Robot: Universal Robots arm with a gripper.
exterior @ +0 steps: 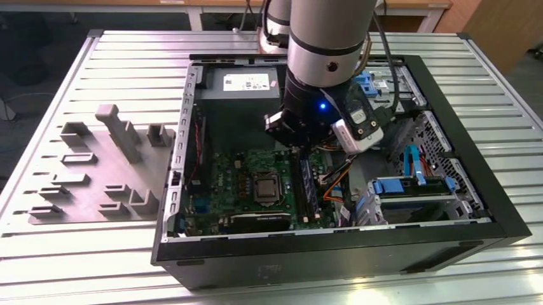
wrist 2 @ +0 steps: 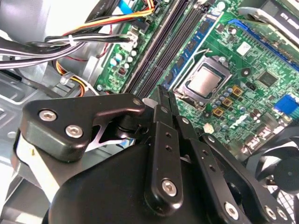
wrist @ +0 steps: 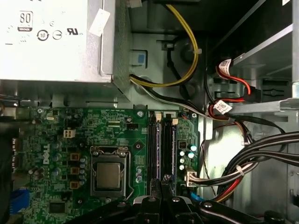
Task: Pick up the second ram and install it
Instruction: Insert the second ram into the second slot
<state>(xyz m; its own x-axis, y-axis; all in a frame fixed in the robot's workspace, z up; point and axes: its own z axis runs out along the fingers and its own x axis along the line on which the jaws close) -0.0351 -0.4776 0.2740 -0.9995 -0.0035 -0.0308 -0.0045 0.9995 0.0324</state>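
The arm (exterior: 327, 63) reaches down into the open computer case (exterior: 322, 254), which lies on a slatted metal table (exterior: 127, 57). Its gripper (wrist 2: 164, 95) hangs just above one end of the memory slots (wrist 2: 159, 51), close to the green motherboard (exterior: 225, 171). In the second wrist view the black fingers (wrist 2: 161, 112) are drawn narrowly together, with nothing visible between them. A blue ram stick (wrist 2: 196, 41) with dark chips stands seated upright in the slot row, on the side towards the CPU socket (wrist 2: 205, 80). I cannot tell whether it is the second one. On the slots' other side, bundled black, yellow and orange cables (wrist 2: 70, 44) crowd close to the gripper's body. More black leads (wrist: 261, 154) run past the slots in the first wrist view. The silver power supply (wrist: 46, 42) sits beyond the board's edge. A fan (wrist 2: 285, 172) lies near the CPU socket. Blue drive caddies (exterior: 398, 185) fill the case towards the exterior view's right. A grey fixture (exterior: 93, 171) rests on the table towards its left.
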